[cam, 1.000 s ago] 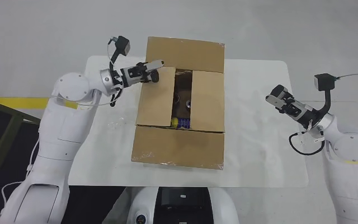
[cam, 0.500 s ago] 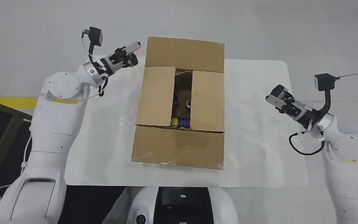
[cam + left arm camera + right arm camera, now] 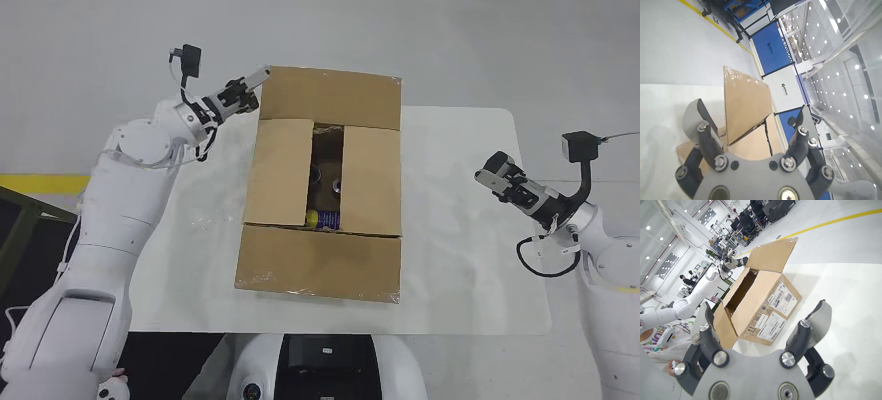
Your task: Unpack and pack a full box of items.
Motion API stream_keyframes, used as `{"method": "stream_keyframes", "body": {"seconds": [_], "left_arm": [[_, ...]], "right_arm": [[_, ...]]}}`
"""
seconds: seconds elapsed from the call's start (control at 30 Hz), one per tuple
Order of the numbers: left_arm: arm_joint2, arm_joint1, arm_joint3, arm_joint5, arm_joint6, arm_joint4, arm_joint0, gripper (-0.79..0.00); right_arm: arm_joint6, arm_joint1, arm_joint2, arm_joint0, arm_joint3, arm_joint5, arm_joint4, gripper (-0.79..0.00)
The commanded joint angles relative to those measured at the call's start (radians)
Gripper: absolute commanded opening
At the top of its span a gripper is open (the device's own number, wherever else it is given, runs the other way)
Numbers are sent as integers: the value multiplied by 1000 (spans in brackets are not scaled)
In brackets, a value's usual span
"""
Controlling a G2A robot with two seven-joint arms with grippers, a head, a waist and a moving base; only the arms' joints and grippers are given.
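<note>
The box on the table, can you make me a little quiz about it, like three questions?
1. True or false: the right gripper touches the box.
2. The box top is: A) taped shut, B) partly open, with a gap in the middle, C) covered by a cloth.
3. Fill in: the left gripper, by the box's far corner, is ___ (open or shut).
Key: 1 false; 2 B; 3 open.

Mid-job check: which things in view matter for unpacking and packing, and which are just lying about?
For the job:
box
items seen through the flap gap
left hand, open, by the box's far corner
right hand, open, apart from the box

Not part of it:
table
yellow floor line
blue panels behind
</note>
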Motion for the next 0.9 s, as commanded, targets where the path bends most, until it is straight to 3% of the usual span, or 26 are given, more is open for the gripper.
{"method": "stream_keyframes", "body": {"seconds": [0.0, 0.3, 0.43, 0.67, 0.87], "left_arm": [[17, -10, 29, 3, 0, -15, -20, 0], [51, -54, 139, 16, -28, -165, -81, 0], [35, -67, 181, 22, -93, -288, -93, 0], [-5, -73, 226, -20, -215, -418, -112, 0], [-46, -67, 207, -15, -317, -503, -99, 0]], "right_arm": [[0, 0, 0, 0, 0, 0, 0, 0], [0, 0, 0, 0, 0, 0, 0, 0], [0, 0, 0, 0, 0, 0, 0, 0], [0, 0, 0, 0, 0, 0, 0, 0], [0, 0, 0, 0, 0, 0, 0, 0]]}}
